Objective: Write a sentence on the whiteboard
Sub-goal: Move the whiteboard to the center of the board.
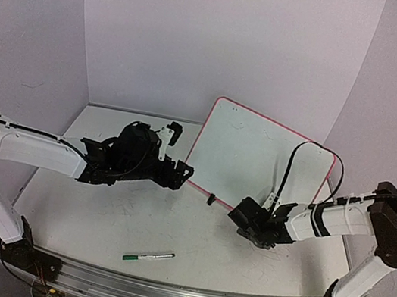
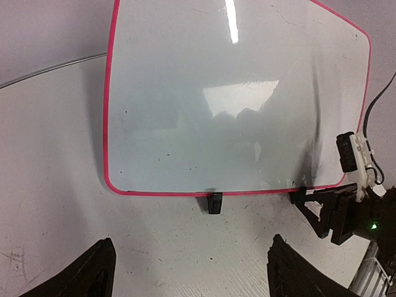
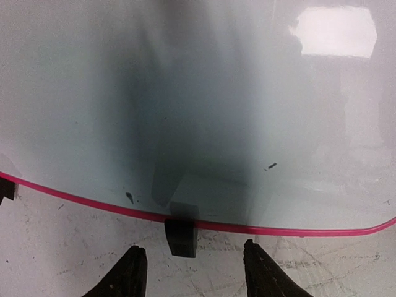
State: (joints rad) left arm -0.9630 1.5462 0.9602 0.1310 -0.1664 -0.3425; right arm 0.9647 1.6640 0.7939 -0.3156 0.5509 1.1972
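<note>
The whiteboard (image 1: 259,155), glossy white in a pink-red frame, stands tilted at the back on black clip feet; two feet show. No green sentence shows on it, only a few dark specks. My left gripper (image 1: 185,171) is open and empty at the board's lower left corner; in the left wrist view (image 2: 192,275) its jaws stand wide apart in front of the board (image 2: 235,99) and a clip foot (image 2: 215,202). My right gripper (image 1: 239,216) is open and empty, low at the board's bottom edge; its jaws (image 3: 193,275) flank the other clip foot (image 3: 181,237) below the board (image 3: 216,93).
A marker (image 1: 149,256) with a white body and green cap lies flat on the table near the front edge, between the two arms. The right gripper also shows in the left wrist view (image 2: 337,213). Pale walls close in behind and beside the board.
</note>
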